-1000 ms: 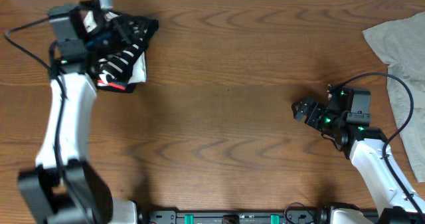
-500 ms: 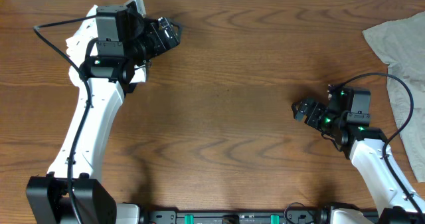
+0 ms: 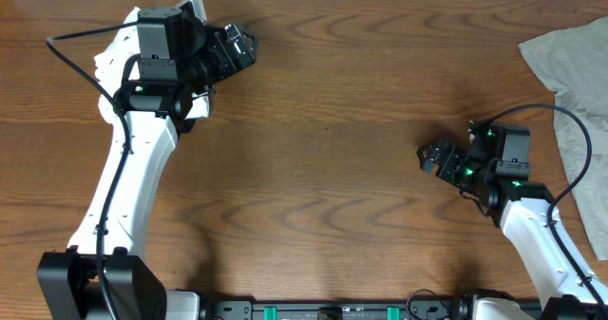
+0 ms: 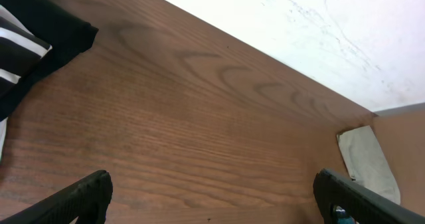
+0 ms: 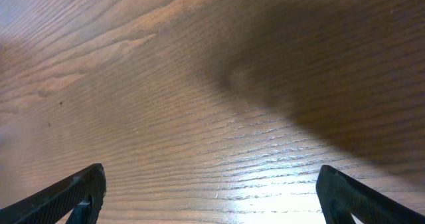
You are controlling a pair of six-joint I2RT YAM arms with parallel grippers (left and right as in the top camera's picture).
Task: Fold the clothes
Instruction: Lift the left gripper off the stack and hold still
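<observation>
Under left arm (image 3: 123,187), black white-striped garment (image 4: 26,44) bunched (grey-beige garment (image 3: 570,59) far right); left gripper (image 4: 212,184), right gripper (image 5: 211,177) gaping, empty.

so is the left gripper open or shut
Open: the left gripper shows its fingers far apart in the wrist view, with only bare table between them.

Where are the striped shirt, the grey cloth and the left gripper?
striped shirt (image 4: 46,28): left wrist view, black corner.
grey cloth (image 3: 560,52): overhead view, top part.
left gripper (image 3: 245,50): overhead view, between its fingertips.
</observation>
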